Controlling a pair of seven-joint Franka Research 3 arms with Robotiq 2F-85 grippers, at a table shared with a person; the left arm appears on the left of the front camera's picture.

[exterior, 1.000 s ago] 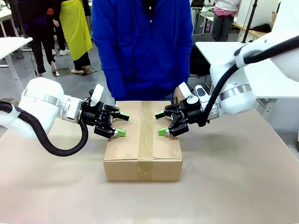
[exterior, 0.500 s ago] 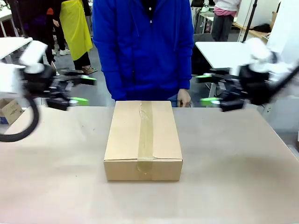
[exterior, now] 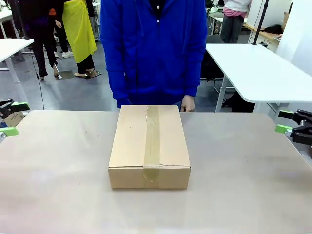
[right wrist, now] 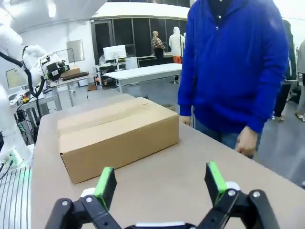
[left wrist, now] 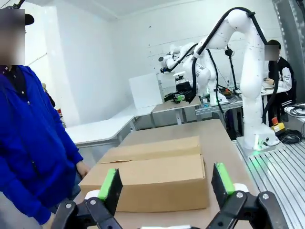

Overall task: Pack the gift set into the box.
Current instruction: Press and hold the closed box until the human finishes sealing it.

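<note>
The box is a brown carton lying in the middle of the table, its flaps shut and a strip of tape running down its top. The gift set is hidden from view. My left gripper hangs open at the table's far left edge, well away from the carton. My right gripper is open at the far right edge, equally far off. In the left wrist view the gripper faces the carton with nothing between its green pads. The right wrist view shows the same for that gripper and the carton.
A person in a blue jacket stands right behind the carton, one hand hanging near its far right corner. A white table stands at the back right. Bare tabletop surrounds the carton.
Both grippers, which hovered over the carton's top a second ago, have lifted and swung outward to the table's left and right edges. The carton has not moved.
</note>
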